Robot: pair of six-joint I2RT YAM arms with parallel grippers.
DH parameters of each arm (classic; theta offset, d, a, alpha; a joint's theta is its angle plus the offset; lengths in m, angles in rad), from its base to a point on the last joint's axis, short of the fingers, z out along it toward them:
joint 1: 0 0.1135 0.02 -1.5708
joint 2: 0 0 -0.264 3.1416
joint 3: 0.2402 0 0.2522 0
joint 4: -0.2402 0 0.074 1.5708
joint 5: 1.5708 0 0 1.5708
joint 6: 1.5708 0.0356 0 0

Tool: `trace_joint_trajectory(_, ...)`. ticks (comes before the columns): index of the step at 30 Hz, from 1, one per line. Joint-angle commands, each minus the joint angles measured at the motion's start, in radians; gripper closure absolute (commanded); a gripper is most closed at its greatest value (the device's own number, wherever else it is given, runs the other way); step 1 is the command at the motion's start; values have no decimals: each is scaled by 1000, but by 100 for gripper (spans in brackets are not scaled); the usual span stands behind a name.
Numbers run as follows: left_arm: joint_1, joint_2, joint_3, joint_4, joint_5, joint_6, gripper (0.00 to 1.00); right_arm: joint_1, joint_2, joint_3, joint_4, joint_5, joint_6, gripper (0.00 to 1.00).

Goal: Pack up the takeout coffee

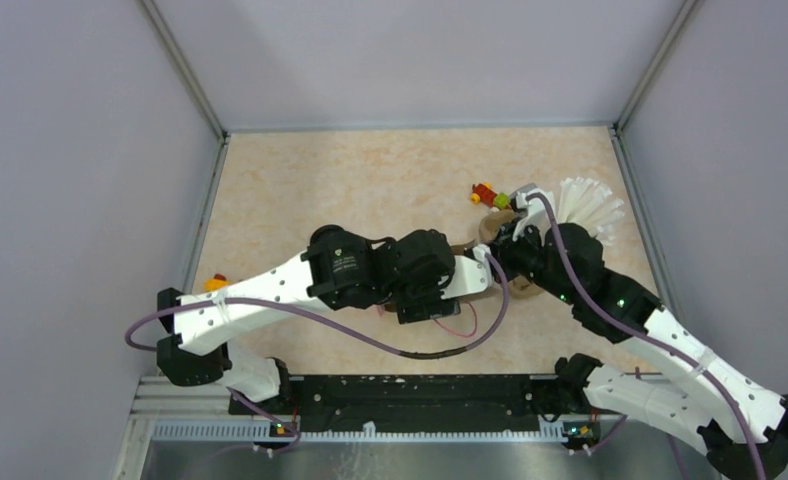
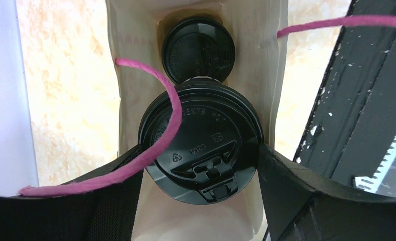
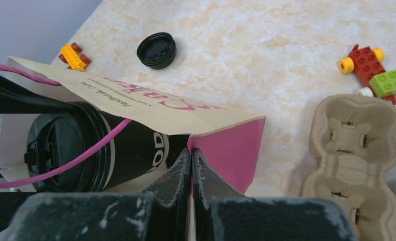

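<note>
A cream and pink paper bag (image 3: 151, 103) stands upright with its mouth facing up. Looking into the bag (image 2: 130, 45) from the left wrist, one black-lidded takeout coffee cup (image 2: 198, 47) sits deep inside. A second cup (image 2: 201, 135) is nearer, at the mouth. My left gripper (image 2: 198, 153) has a finger against each side of its lid. That cup's black side with white lettering (image 3: 130, 145) shows in the right wrist view. My right gripper (image 3: 192, 153) is pinched shut on the bag's rim by the pink side panel.
A pink cord handle (image 2: 156, 145) drapes across the near lid. A loose black lid (image 3: 157, 50) and toy bricks (image 3: 74, 56) lie beyond the bag. A brown pulp carrier (image 3: 357, 155) with more bricks (image 3: 372, 68) sits to the right. White straws (image 1: 590, 205) stand at the back right.
</note>
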Motion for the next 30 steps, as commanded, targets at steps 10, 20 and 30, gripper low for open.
trace_joint_trajectory(10,-48,-109,-226,176,-216,1,42,8,-6,42,-134,-26,109,100)
trace_joint_trajectory(20,-82,-117,-237,174,-223,11,41,8,-49,16,-120,-45,114,100)
trace_joint_trajectory(30,-88,-123,-246,216,-179,0,42,8,-45,-9,-93,-62,115,100)
